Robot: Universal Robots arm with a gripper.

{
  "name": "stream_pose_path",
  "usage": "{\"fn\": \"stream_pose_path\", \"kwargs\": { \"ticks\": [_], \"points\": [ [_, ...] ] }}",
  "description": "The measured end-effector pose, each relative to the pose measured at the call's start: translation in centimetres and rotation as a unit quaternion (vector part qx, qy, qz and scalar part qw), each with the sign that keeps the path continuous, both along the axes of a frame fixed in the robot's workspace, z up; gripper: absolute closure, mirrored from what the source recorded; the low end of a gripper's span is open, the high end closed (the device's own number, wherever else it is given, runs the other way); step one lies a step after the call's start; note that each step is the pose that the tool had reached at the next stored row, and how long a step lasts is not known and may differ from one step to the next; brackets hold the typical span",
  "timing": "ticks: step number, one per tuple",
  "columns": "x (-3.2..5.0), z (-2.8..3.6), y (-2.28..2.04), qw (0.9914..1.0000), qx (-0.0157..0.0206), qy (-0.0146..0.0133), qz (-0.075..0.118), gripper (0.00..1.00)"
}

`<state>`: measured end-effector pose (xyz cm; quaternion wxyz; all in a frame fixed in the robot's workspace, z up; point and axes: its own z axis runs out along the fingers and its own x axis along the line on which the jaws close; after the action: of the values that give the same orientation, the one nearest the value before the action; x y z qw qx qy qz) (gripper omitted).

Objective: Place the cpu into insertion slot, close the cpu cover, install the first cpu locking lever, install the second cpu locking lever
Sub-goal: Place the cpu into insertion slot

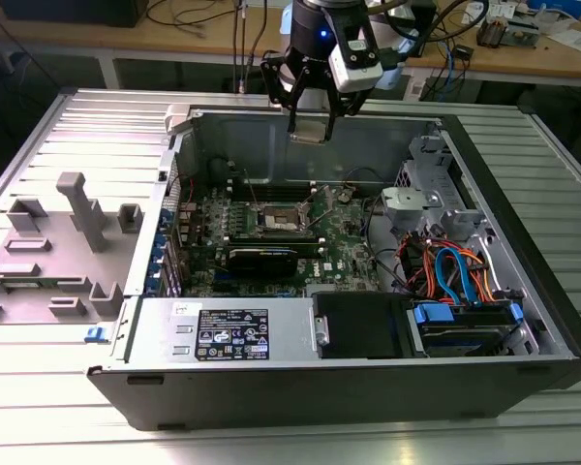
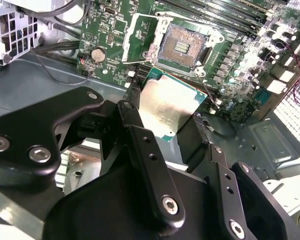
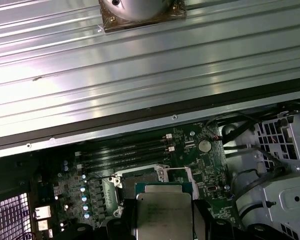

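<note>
My gripper hangs over the open computer case, shut on the cpu, a small flat square chip. In the second wrist view the cpu shows its silvery top between the black fingers, just short of the insertion slot. That slot is open, its dark pin field bare. The cpu cover lies flipped back beside it as a thin metal frame. In the first wrist view the cpu overlaps the near part of the insertion slot. From the exterior view the slot lies lower and almost straight below the gripper.
A black graphics card lies just in front of the socket and memory slots run beside it. A power supply and a drive bay with blue and orange cables fill the case's front. A grey fixture stands at the exterior view's left.
</note>
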<state>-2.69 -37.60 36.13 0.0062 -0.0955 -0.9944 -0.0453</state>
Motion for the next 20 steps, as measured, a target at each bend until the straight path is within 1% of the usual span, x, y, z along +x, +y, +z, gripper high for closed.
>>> {"fn": "stream_pose_path", "kwargs": {
  "ticks": [3,5,6,7,10,11,13,15,17,18,20],
  "points": [
    [0.00,-0.01,-0.01,1.00000,0.0001,-0.0001,-0.003,0.46],
    [0.00,-0.01,-0.02,0.99995,0.0000,0.0000,-0.010,0.46],
    [0.00,-0.02,-0.02,0.99977,-0.0001,0.0002,-0.022,0.46],
    [0.00,-0.03,-0.05,0.99968,0.0001,0.0001,-0.025,0.46],
    [-0.01,-0.05,-0.32,0.99965,-0.0001,0.0003,-0.027,0.46],
    [-0.01,-0.08,-0.66,0.99965,0.0000,0.0004,-0.027,0.46],
    [-0.02,-0.11,-0.97,0.99965,-0.0001,0.0006,-0.027,0.46],
    [-0.02,-0.15,-1.04,0.99962,-0.0001,0.0011,-0.027,0.46],
    [-0.01,-0.27,-1.05,0.99910,-0.0001,0.0020,-0.042,0.46],
    [-0.02,-0.29,-1.05,0.99894,-0.0002,0.0026,-0.046,0.46],
    [-0.02,-0.35,-1.10,0.99849,-0.0002,0.0048,-0.055,0.46]
  ]
}}
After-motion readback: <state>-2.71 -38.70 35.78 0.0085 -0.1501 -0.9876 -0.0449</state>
